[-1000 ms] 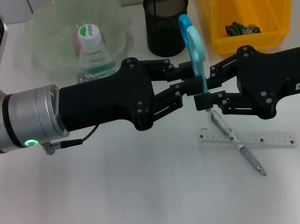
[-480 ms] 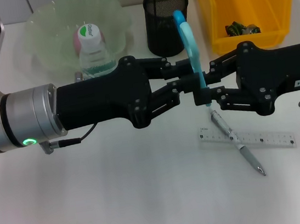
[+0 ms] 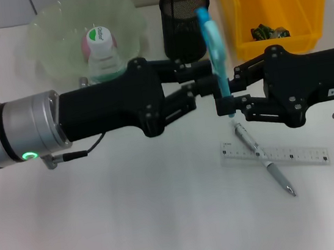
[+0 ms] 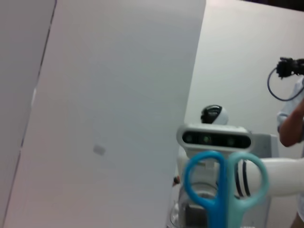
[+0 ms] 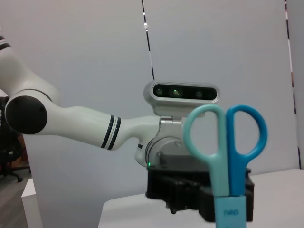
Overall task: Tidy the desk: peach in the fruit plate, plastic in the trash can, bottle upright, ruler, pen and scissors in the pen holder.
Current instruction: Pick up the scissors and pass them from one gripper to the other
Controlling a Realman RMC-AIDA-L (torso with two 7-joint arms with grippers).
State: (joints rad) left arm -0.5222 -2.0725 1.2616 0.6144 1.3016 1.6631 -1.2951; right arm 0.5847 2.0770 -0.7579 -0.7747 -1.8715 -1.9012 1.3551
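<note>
1. Right now the white table [image 3: 137, 227] holds everything, and the two black arms meet over its middle.
2. At the far right corner sits the yellow trash can [image 3: 274, 6], with a dark scrap of plastic [image 3: 268, 31] already inside.
3. By the far edge, toward the left, is the clear fruit plate [image 3: 50, 29]. The peach [image 3: 86, 46] lies in it, and the bottle [image 3: 103, 53] stands upright with its cap on, just in front.
4. The left gripper [image 3: 201, 83] reaches in from the left side, and its jaws are closed on the scissors [image 3: 213, 48] a little under the handles.
5. The right gripper [image 3: 228, 101] comes from the right side, and its jaws pinch the same scissors lower down, on the blade end.
6. The black pen holder [image 3: 186, 24] stands at the far edge in the middle, just behind the scissors, whose blue handles point up and lean toward it.
7. The clear ruler [image 3: 275, 154] lies flat near the right edge, and the pen [image 3: 264, 161] lies across it, touching it.
8. What could go wrong, I think:
   - Both grippers hold the scissors, so if they pull different ways the scissors could twist or slip out.
   - If one lets go too soon, the scissors could tip and fall on the pen.
   - A low swing could knock the pen holder over.
</note>
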